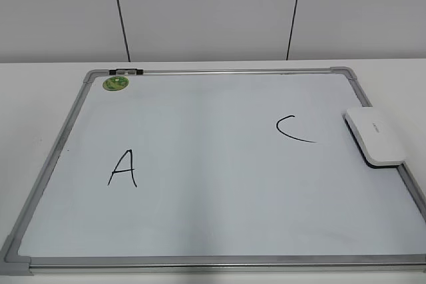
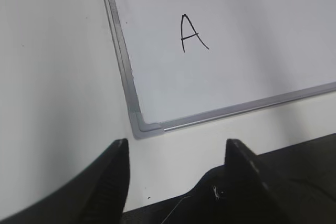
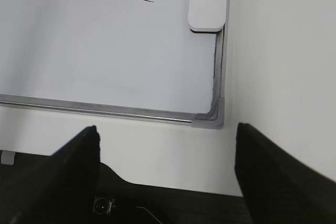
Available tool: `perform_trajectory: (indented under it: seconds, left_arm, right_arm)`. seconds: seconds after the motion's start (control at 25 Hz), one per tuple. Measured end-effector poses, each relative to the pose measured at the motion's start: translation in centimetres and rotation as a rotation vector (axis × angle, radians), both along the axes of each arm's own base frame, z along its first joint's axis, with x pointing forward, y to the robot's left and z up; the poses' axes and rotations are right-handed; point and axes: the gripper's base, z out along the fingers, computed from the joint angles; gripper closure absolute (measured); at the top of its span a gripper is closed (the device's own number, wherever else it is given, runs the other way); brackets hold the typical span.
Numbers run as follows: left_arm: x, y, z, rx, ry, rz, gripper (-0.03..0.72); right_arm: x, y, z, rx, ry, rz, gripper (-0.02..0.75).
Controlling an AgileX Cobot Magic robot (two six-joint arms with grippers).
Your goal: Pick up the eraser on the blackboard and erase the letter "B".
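A: Where do we locate the eraser [image 1: 374,137]?

B: We find it flat on the blackboard [image 1: 200,131], at the right frame edge, just right of the "C" [image 1: 293,129]. "A" [image 1: 123,168] sits lower left. We see no "B" on the board.

A: Jaws status?

B: Left gripper [image 2: 176,174]: jaws wide apart, nothing held, over the worktop [image 2: 52,77] near the board's corner. Right gripper [image 3: 168,166]: same, spread and empty.

White table [image 1: 40,91], plain surface. The blackboard [image 1: 219,184] lies flat directly on it, silver-grey frame, filling most of the tabletop from near edge to far. Bare strips of table show on left, right and far sides. A small grey item at the table's near edge in the right wrist view, possibly a clip.
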Motion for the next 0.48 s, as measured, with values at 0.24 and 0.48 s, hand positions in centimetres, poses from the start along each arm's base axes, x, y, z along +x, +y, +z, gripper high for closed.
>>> perform_trajectory:
  seconds: [0.24, 0.48]
  left_arm:
    - [-3.0, 0.3, -3.5, -0.008, 0.0, 0.005, 0.251]
    - [-4.7, 0.7, -8.5, 0.024, 0.056, 0.019, 0.251]
  right_arm:
    - [-4.0, -0.7, -3.5, -0.029, -0.077, -0.078, 0.146]
    - [-6.1, -1.3, -6.4, -0.088, -0.132, -0.119, 0.146]
